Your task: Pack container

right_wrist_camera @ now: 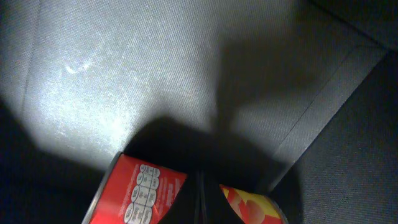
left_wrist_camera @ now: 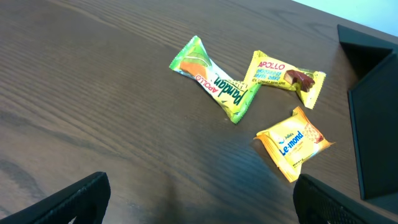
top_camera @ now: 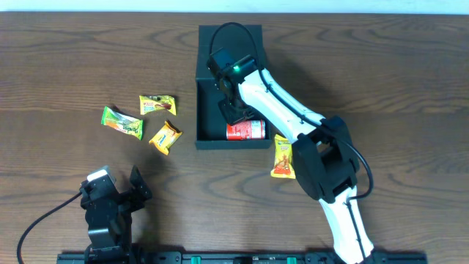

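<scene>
The container is a dark square box, open, with its flap lid lying back; its wall shows in the left wrist view. A small red can lies on its side inside, at the near wall. My right gripper is down inside the box just above the can. In the right wrist view its fingers are pressed together over the can, holding nothing, above the grey box floor. My left gripper is open and empty near the front left.
Three snack packets lie left of the box: a green Pandan, a yellow Apollo and an orange Le-mond. Another orange packet lies right of the box's near corner, beside the right arm.
</scene>
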